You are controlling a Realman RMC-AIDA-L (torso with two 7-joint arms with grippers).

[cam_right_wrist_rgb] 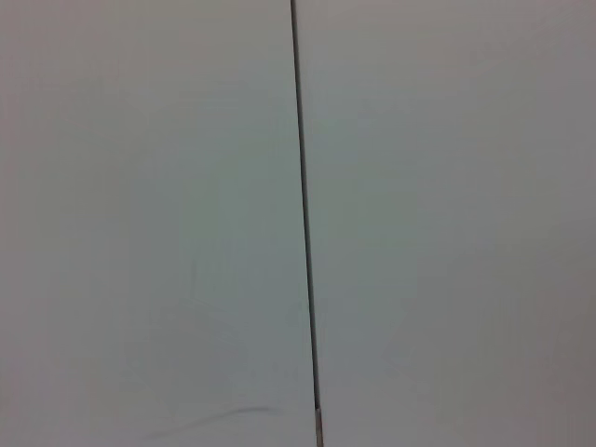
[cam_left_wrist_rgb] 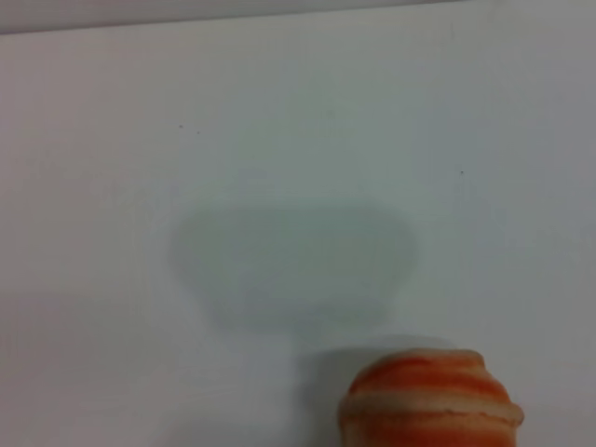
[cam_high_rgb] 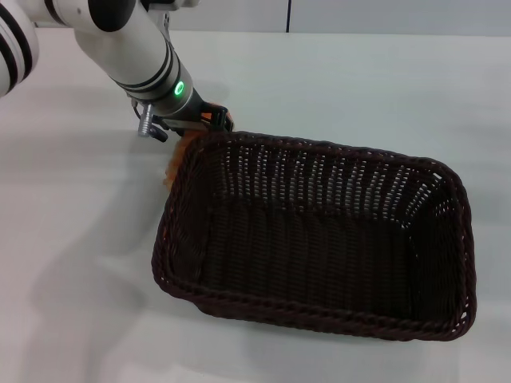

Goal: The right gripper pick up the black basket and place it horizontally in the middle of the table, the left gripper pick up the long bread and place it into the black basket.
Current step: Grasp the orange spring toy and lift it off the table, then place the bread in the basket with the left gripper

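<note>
The black basket [cam_high_rgb: 319, 313] lies lengthwise across the middle of the white table [cam_high_rgb: 72, 239], and its inside shows nothing in it. My left gripper [cam_high_rgb: 200, 126] is at the basket's far left corner, closing on the long bread [cam_high_rgb: 174, 159]. Only an orange and cream bit of the bread shows beside the rim. In the left wrist view the bread's striped end [cam_left_wrist_rgb: 430, 400] lies on the table, with a soft shadow [cam_left_wrist_rgb: 293, 270] on the tabletop beside it. My right gripper is out of view.
The right wrist view shows only a plain pale surface with a thin dark seam [cam_right_wrist_rgb: 303, 223]. The table's back edge meets a grey wall [cam_high_rgb: 359, 16] at the far side.
</note>
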